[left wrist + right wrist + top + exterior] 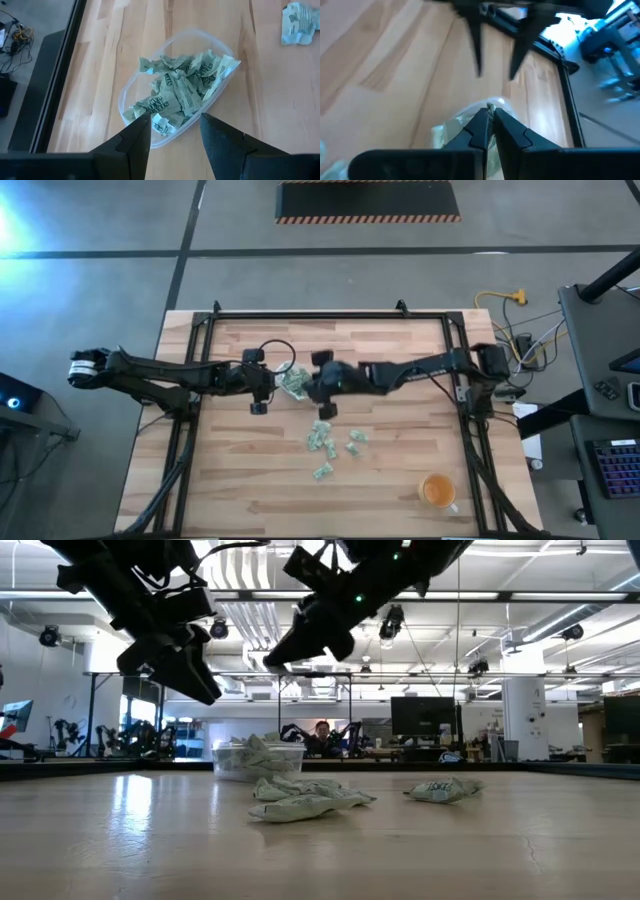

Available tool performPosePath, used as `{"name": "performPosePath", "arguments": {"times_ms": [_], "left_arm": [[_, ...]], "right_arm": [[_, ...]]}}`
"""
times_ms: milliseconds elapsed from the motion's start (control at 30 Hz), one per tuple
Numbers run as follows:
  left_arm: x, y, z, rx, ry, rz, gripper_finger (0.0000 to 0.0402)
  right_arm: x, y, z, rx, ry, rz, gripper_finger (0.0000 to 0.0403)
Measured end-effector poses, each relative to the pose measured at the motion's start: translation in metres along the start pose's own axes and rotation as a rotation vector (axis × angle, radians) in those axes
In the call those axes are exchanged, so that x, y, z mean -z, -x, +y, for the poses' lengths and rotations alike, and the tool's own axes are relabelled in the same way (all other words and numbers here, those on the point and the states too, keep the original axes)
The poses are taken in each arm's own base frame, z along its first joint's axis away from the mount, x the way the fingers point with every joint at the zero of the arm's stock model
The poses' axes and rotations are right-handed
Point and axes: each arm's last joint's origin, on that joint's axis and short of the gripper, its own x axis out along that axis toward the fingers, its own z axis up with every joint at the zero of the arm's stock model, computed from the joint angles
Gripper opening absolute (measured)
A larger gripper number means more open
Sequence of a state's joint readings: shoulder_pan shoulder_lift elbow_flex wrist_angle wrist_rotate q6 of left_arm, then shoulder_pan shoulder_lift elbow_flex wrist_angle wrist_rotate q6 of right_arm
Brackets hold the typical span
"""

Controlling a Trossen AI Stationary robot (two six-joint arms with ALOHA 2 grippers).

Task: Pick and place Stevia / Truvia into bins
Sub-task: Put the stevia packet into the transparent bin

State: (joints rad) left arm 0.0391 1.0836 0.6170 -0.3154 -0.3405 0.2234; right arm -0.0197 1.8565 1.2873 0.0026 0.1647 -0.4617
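One clear tub [150,90] heaped with packets [180,92]; left claw [172,132] spread above, right claw [490,122] pressed together; several loose packets [335,446] on the tabletop [400,480].

We see a light wooden bench [250,490] with a black frame [330,315] around its edges. An orange cup [437,491] with a handle stands at about five o'clock on the bench, near the corner. On the grey floor at twelve o'clock lies a dark mat with a hazard-striped border [368,201]. At about three o'clock, off the bench, sit a yellow cable [500,298] and a keyboard [612,465]. Across the room, a person [322,732] sits behind distant monitors [425,716].
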Motion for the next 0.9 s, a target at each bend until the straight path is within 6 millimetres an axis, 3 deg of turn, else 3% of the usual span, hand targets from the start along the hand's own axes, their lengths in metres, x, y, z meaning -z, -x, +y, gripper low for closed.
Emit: {"name": "performPosePath", "arguments": {"times_ms": [133,233,433,633,900], "left_arm": [[0.002,0.001,0.000,0.003,-0.006,0.016,0.0155],[0.002,0.001,0.000,0.003,-0.006,0.017,0.0155],[0.003,0.005,0.001,0.003,-0.004,0.014,0.0155],[0.003,0.007,0.002,0.001,0.004,0.006,0.0155],[0.003,0.006,0.002,0.001,0.004,0.007,0.0155]], "right_arm": [[0.012,-0.010,-0.028,-0.076,-0.101,-0.108,0.0017],[0.026,-0.023,-0.037,-0.109,-0.143,-0.131,0.0017],[0.051,-0.053,-0.039,-0.124,-0.182,-0.061,0.0018],[0.054,-0.059,-0.041,-0.117,-0.213,-0.052,0.0024],[0.054,-0.059,-0.041,-0.120,-0.231,-0.052,0.0101]]}}
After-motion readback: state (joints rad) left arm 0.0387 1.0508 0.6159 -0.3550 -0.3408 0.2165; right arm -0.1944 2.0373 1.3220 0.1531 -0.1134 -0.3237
